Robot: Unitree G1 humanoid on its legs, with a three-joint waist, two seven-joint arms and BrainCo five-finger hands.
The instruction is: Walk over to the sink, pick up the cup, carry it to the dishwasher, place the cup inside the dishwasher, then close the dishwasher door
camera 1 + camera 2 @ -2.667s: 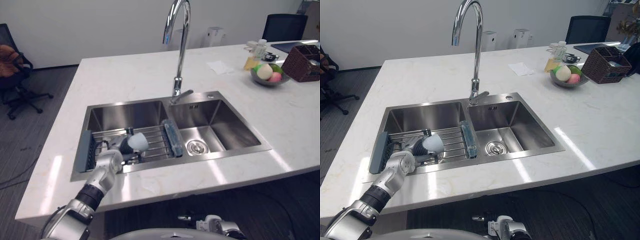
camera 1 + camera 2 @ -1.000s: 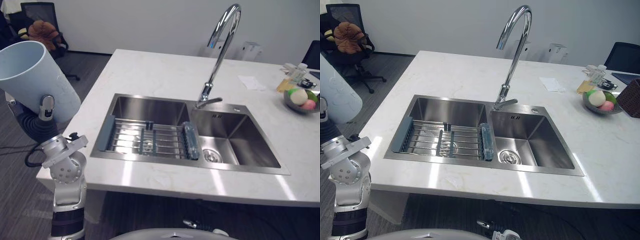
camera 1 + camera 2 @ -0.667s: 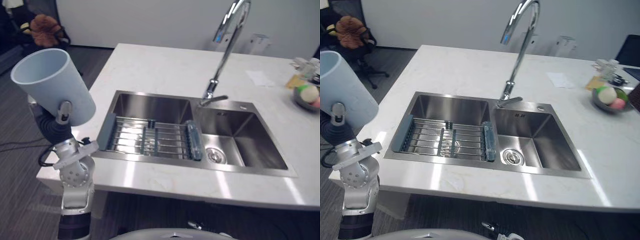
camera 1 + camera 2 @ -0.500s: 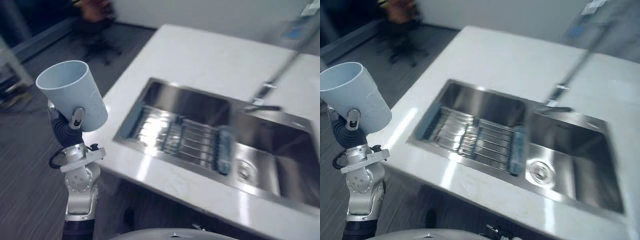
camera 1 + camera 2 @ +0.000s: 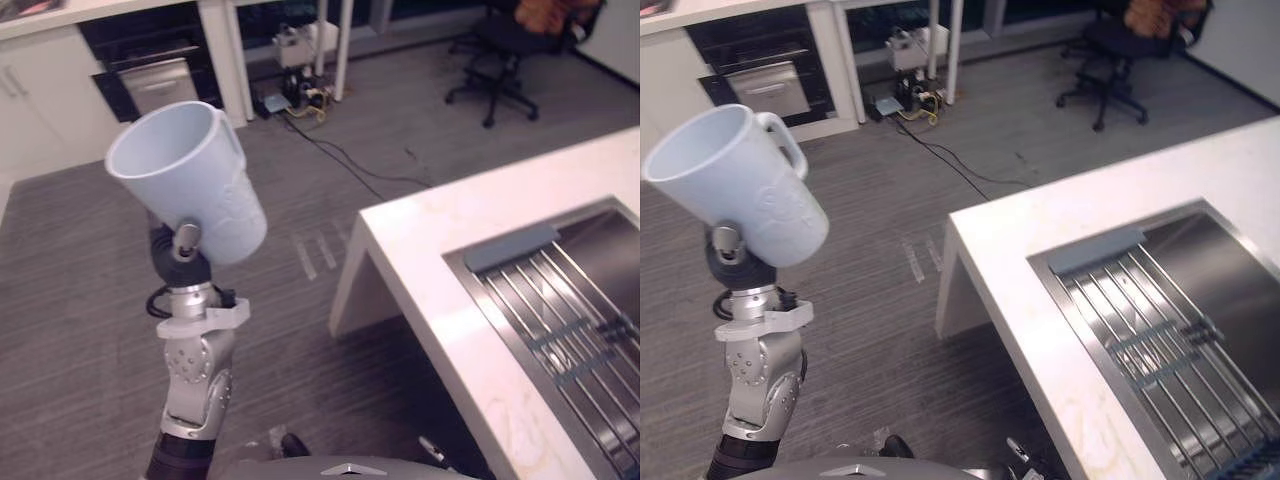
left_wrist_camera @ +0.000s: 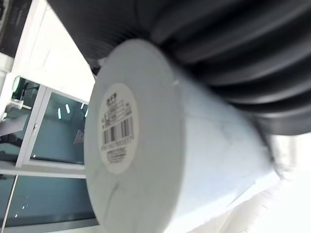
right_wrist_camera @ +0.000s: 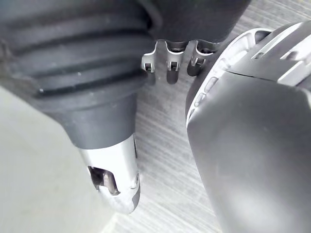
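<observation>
View swung off sink (image 5: 1225, 260) toward open floor (image 5: 80, 300) as robot turned away; left hand (image 5: 184, 240) stayed clenched round cup (image 5: 190, 180), held high and tilted over floor. Pickup done, carry under way, dishwasher yet to be reached. Right hand (image 7: 114, 184) hung low, open and empty.

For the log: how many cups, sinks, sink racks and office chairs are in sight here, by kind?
cup: 1
sink: 1
sink rack: 1
office chair: 1
Total: 4
</observation>
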